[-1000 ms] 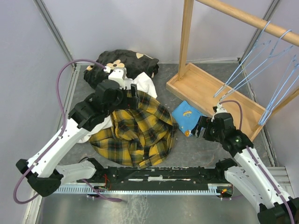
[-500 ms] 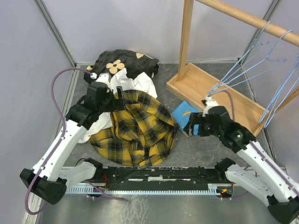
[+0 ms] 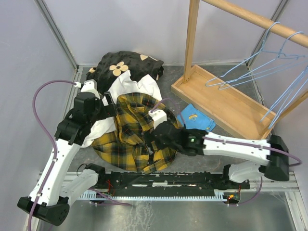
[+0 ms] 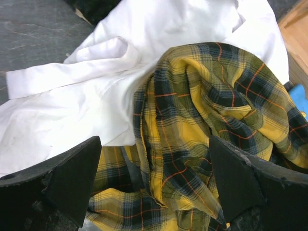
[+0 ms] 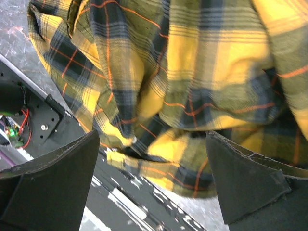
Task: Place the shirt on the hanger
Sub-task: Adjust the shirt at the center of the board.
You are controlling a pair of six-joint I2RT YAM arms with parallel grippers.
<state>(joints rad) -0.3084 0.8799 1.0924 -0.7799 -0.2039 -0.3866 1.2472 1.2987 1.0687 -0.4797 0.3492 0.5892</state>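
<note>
Near edge: black base bar [image 3: 163, 180] along the table [image 3: 202, 156].

Just beyond it: right gripper [image 3: 150, 140]. A second back, out by the blue packet [image 3: 195, 118]; now reached far left across the table, over the near right part of the shirt [image 3: 126, 132]. Fingers spread wide, nothing between them.

Shirt: crumpled heap left of centre, same place as before, on no hanger.

Left gripper [image 3: 109, 106]: drawn back leftward off the plaid since a second ago. Now at the heap's far left edge, by the white garment [image 3: 132, 86]. Likewise spread wide and empty.

Right wrist view only: plaid folds [image 5: 183, 72] close under the right gripper [image 5: 154, 183], hem beside the base bar [image 5: 43, 120]. Contact with the cloth: cannot tell.

Left wrist view only: shirt [image 4: 202, 120] lapping over the white garment [image 4: 72, 96], that overlap framed between the fingers of the left gripper [image 4: 154, 183].

Farther back, left corner: black floral cloth [image 3: 125, 62], more of it uncovered than a second ago.

Far right: wooden tray [image 3: 221, 96], wooden rail [image 3: 255, 19], pale-blue hangers [image 3: 250, 70] hooked on it. Leftmost hanger lying flatter and reaching further left than half a second ago. Rail and hangers in the overhead view alone.
</note>
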